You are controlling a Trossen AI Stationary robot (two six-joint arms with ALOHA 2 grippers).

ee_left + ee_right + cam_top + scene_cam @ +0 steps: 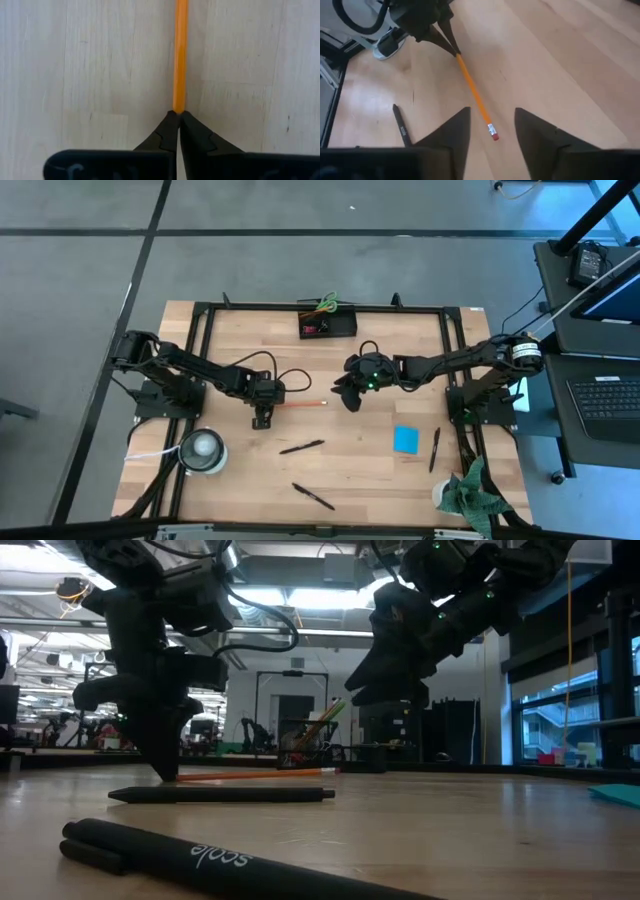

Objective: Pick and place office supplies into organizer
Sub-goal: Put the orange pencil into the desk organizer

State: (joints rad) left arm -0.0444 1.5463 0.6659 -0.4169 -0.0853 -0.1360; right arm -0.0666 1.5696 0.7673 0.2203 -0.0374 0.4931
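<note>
The pencil (180, 55) is pinched at its tip by the left hand (177, 116), lying on the counter (380, 470) ahead. A grasp by the right hand seems next. The right hand (491, 125) hovers spread.

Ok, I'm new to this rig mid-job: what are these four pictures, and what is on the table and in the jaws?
Two dark robot arms work at a light wooden table. One picture looks straight down, one looks level across the tabletop, and two come from the wrists. The left gripper has its jaws shut on the tip of the thin orange wooden pencil, which lies flat. The right gripper hovers open over the pencil's eraser end. Three black pens and a blue square note pad lie loose. The small black rectangular organizer sits at the table's far edge.
</note>
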